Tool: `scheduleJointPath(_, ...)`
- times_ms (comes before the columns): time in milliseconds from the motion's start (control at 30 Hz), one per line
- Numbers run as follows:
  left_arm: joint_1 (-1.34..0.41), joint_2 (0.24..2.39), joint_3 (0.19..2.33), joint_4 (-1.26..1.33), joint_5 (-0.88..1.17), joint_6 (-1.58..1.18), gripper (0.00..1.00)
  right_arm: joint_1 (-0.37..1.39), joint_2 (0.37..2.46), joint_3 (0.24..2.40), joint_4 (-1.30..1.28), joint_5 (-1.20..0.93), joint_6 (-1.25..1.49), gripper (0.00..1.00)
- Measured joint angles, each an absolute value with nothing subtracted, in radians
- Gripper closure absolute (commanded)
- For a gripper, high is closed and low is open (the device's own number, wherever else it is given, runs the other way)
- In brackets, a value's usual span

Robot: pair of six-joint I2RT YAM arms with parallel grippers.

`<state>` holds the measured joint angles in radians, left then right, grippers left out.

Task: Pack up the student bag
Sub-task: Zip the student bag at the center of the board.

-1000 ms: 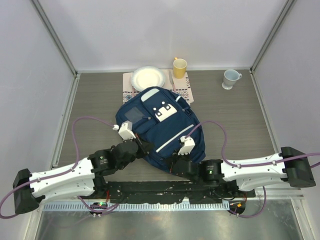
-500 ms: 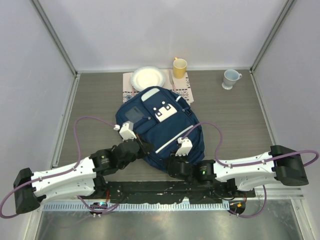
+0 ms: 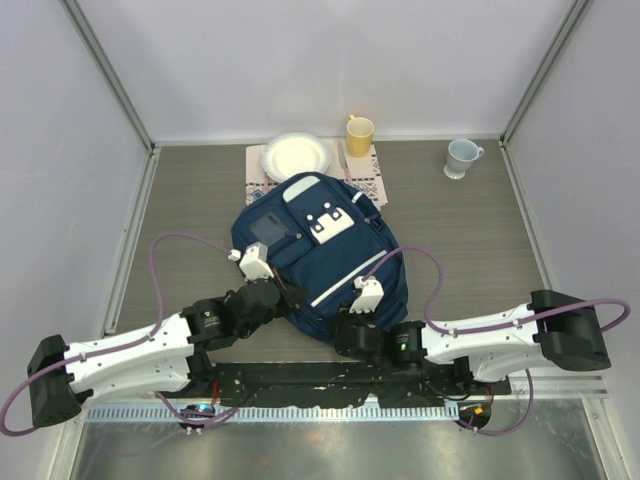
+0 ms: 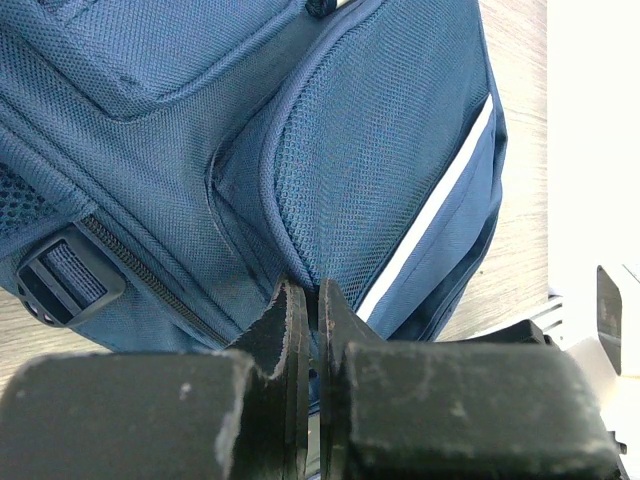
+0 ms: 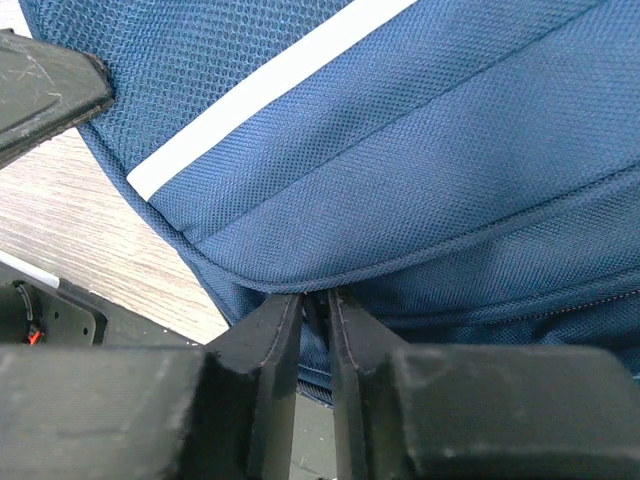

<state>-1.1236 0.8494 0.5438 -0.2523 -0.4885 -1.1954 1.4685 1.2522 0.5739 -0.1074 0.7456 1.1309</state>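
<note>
The student bag (image 3: 320, 245), a navy blue backpack with a white stripe, lies flat in the middle of the table. My left gripper (image 3: 290, 296) is at its near left edge. In the left wrist view the left gripper (image 4: 312, 292) is shut, pinching a fold of the bag (image 4: 380, 150) below the mesh front pocket. My right gripper (image 3: 347, 322) is at the bag's near bottom edge. Its jaws (image 5: 318, 297) stand a narrow gap apart under a seam of the bag (image 5: 400, 150), with dark fabric showing in the gap.
Behind the bag, a patterned cloth (image 3: 372, 186) carries a white plate (image 3: 296, 156) and a yellow cup (image 3: 359, 133). A pale blue mug (image 3: 461, 157) stands at the back right. Enclosure walls close the table's sides.
My right arm has slid left along the bag's near edge and its jaws have parted a little. The left arm and the bag have not moved.
</note>
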Motion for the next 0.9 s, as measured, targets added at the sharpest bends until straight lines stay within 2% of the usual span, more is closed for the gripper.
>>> scheduleJointPath(67, -1.124, 0.85, 0.544, -0.252, -0.487, -1.195, 1.0, 1.468, 1.267, 0.574, -0.096, 0.747, 1.127, 0.9)
scheduleJointPath(100, -1.124, 0.851, 0.543, -0.252, -0.487, -1.193, 1.0, 1.468, 1.275, 0.574, -0.091, 0.749, 1.126, 0.89)
scheduleJointPath(167, -1.124, 0.851, 0.543, -0.255, -0.488, -1.192, 1.0, 1.468, 1.29, 0.578, -0.086, 0.75, 1.126, 0.8)
scheduleJointPath(367, -1.123, 0.851, 0.542, -0.261, -0.495, -1.19, 1.0, 1.468, 1.317, 0.598, -0.097, 0.758, 1.113, 0.78)
scheduleJointPath(400, -1.123, 0.851, 0.542, -0.261, -0.496, -1.19, 1.0, 1.468, 1.318, 0.599, -0.098, 0.758, 1.11, 0.86)
scheduleJointPath(500, -1.123, 0.851, 0.542, -0.261, -0.496, -1.19, 1.0, 1.468, 1.318, 0.601, -0.099, 0.758, 1.098, 0.99)
scheduleJointPath(900, -1.123, 0.825, 0.538, -0.268, -0.503, -1.188, 1.0, 1.468, 1.279, 0.613, -0.133, 0.749, 1.042, 0.99)
